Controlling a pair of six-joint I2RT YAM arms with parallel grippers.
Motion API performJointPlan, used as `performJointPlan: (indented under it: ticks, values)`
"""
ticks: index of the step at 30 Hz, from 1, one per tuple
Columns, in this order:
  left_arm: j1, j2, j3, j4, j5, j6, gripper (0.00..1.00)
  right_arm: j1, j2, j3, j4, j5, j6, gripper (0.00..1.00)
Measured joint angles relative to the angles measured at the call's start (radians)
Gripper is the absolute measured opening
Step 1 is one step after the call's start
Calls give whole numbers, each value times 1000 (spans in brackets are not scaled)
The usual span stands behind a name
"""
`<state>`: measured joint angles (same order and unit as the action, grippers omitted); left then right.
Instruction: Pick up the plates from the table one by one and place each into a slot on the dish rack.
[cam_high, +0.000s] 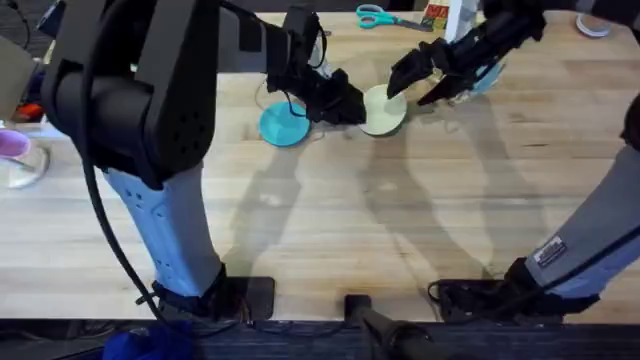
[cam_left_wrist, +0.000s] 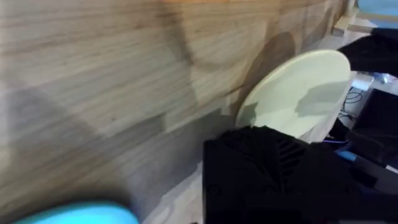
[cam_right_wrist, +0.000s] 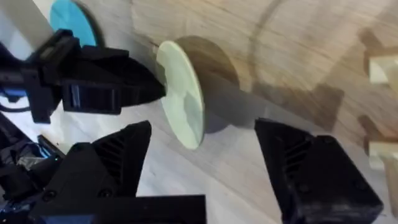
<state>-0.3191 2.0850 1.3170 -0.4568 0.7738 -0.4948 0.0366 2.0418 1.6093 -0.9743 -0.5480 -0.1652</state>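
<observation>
Left gripper (cam_high: 352, 108) is clamped on the cream plate (cam_right_wrist: 181, 93) by its rim, lifted edge-up. Right gripper (cam_right_wrist: 202, 162) is spread wide beside it. Plate looks thin, rigid, light, likely slick; take the free rim.

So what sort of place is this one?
Probably a lab or workshop bench, not a kitchen: wood-plank table, scissors at the far edge, cables by the arm bases.

The pale cream round plate (cam_right_wrist: 181, 93) stood tilted on edge, pinched by the left tool (cam_high: 352, 108); the teal-blue round plate (cam_high: 284, 125) lay flat on the light wood-plank desk (cam_high: 400, 210) just beside that tool.
</observation>
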Motion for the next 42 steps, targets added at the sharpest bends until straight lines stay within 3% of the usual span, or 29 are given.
performJointPlan:
  ticks: [8, 22, 28, 31, 35, 42]
  values:
    - [0, 0, 0, 0, 0, 0, 40, 35, 67, 0, 56, -77, 1, 995]
    - [0, 0, 0, 0, 0, 0, 40, 61, 83, 4, 82, -89, 12, 967]
    - [0, 0, 0, 0, 0, 0, 40, 67, 90, 4, 85, -97, 13, 710]
    - [0, 0, 0, 0, 0, 0, 40, 69, 90, 4, 85, -98, 13, 508]
    - [2, 0, 1, -4, 5, 0, 40, 60, 90, 5, 85, -108, 16, 67]
    - [4, 0, 1, -5, 8, -1, 40, 58, 89, 10, 82, -136, 19, 35]
